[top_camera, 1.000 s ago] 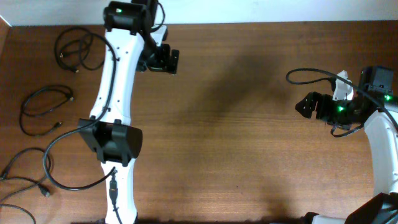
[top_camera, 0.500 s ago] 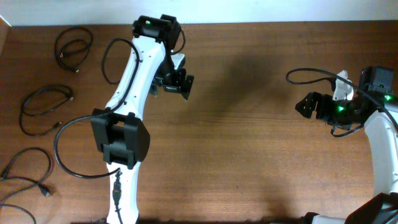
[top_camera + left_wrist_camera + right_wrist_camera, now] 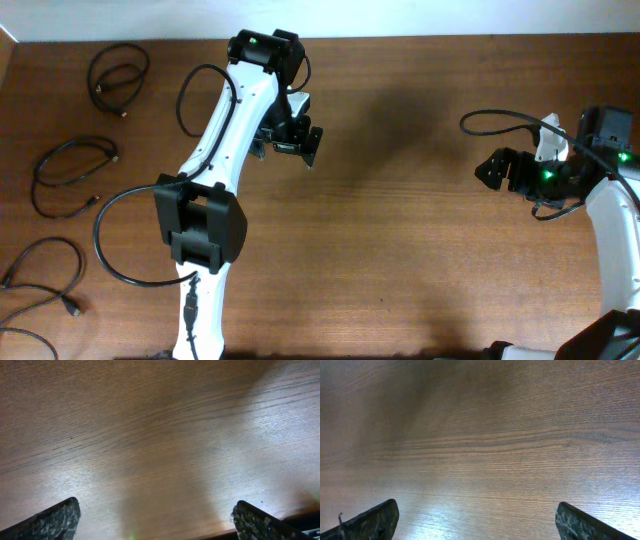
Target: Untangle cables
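The left gripper (image 3: 290,143) (image 3: 157,522), a black two-finger claw on a white arm, has its jaws spread as wide as they go. Its wrist view shows a dark speckled fingertip (image 3: 55,519) in each bottom corner with only bare wood between them, so it grips nothing and touches nothing. The right gripper (image 3: 497,167) (image 3: 477,521), black with a green light glowing behind it, sits far to the right of the left gripper. Its jaws are also spread wide and empty above plain tabletop.

The surface is a brown wood-grain table (image 3: 420,250), which shows soft patches of glare in both wrist views. A strip of white wall (image 3: 420,15) runs along the table edge just beyond the left gripper.

Three thin black cables lie apart from one another, all well to the left of the left gripper, past its white arm. The small coiled cable (image 3: 112,88) lies left of that gripper and a little farther from the robot's base. The wide looped cable (image 3: 70,147) lies farther left, roughly level with the gripper. The loose open cable (image 3: 77,262) lies left and much nearer the base, running off the picture's edge. A thicker black wiring cable (image 3: 97,240) bows out from the left arm, below and left of the left gripper, just beside the loose open cable.
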`<action>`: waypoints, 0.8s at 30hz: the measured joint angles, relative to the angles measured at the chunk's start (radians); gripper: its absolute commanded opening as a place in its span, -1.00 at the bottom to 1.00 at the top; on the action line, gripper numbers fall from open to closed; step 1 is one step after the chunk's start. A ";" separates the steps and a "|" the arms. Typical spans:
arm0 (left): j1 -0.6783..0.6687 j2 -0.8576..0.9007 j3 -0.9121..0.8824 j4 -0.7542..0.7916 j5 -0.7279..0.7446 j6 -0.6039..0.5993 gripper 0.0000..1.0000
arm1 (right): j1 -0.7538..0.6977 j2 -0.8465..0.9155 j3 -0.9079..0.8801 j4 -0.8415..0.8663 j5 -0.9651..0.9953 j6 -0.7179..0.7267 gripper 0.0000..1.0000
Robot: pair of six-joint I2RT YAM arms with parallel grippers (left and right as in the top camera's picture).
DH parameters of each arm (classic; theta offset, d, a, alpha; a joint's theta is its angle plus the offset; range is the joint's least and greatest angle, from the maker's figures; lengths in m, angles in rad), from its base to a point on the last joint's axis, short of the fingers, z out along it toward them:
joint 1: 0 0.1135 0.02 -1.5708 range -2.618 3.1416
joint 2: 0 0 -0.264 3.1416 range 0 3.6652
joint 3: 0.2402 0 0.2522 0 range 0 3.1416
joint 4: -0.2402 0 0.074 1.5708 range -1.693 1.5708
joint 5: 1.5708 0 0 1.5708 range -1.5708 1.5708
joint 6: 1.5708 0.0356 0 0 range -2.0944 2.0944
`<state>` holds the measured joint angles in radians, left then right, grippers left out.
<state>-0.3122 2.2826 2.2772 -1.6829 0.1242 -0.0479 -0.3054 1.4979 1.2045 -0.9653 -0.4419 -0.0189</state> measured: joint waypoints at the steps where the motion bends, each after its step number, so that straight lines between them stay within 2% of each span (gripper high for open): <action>1: 0.000 0.000 0.000 0.000 0.000 0.000 0.97 | 0.000 0.000 0.000 0.000 0.000 0.000 0.98; 18: 0.000 0.000 0.000 0.012 -0.036 0.010 0.97 | 0.000 0.000 0.000 0.000 0.000 0.000 0.98; 21: 0.000 -0.027 -0.049 0.134 -0.054 0.071 0.97 | 0.000 0.000 0.000 0.000 0.000 0.000 0.98; 23: 0.000 -0.076 -0.130 0.270 -0.053 0.107 0.97 | 0.000 0.000 0.000 0.000 0.000 0.000 0.98; 24: 0.000 -0.138 -0.232 0.403 -0.044 0.135 0.97 | 0.000 0.000 0.000 0.000 0.000 0.000 0.98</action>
<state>-0.3119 2.1441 2.0457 -1.2797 0.0803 0.0868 -0.3054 1.4979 1.2049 -0.9657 -0.4419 -0.0193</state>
